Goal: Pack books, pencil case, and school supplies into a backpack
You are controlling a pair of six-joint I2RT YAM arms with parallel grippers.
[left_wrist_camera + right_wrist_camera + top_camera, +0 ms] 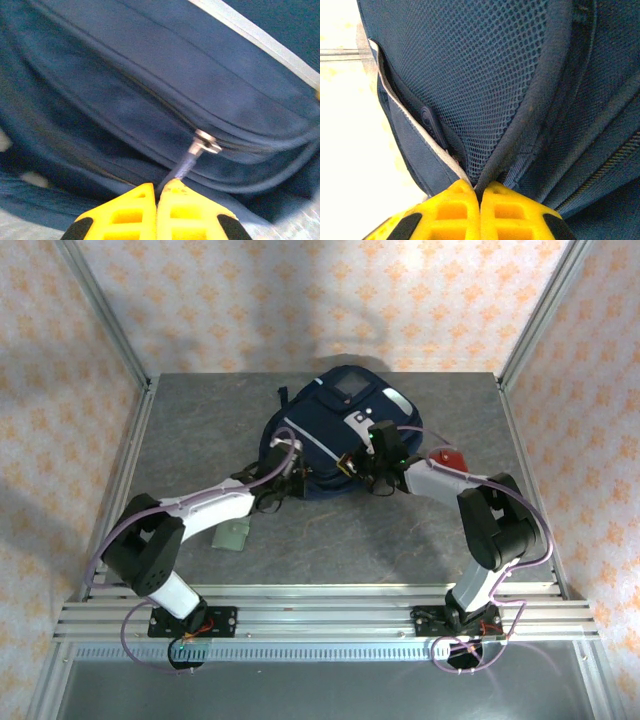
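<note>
Two pinches brace the backpack (330, 425): left hand (156, 190) nips the zip pull (186, 164) dead ahead, right hand (478, 188) nips the seam (520, 150) opposite

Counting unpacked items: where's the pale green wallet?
Top view: the pale green wallet lies on the table left of centre, beside the left arm, nearer the arm bases than the backpack.

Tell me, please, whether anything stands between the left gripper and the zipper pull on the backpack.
Nothing visible does. The left gripper is shut directly on the zipper pull of the backpack, its cord running straight into the grip. The right gripper is shut on the backpack's fabric edge.
</note>
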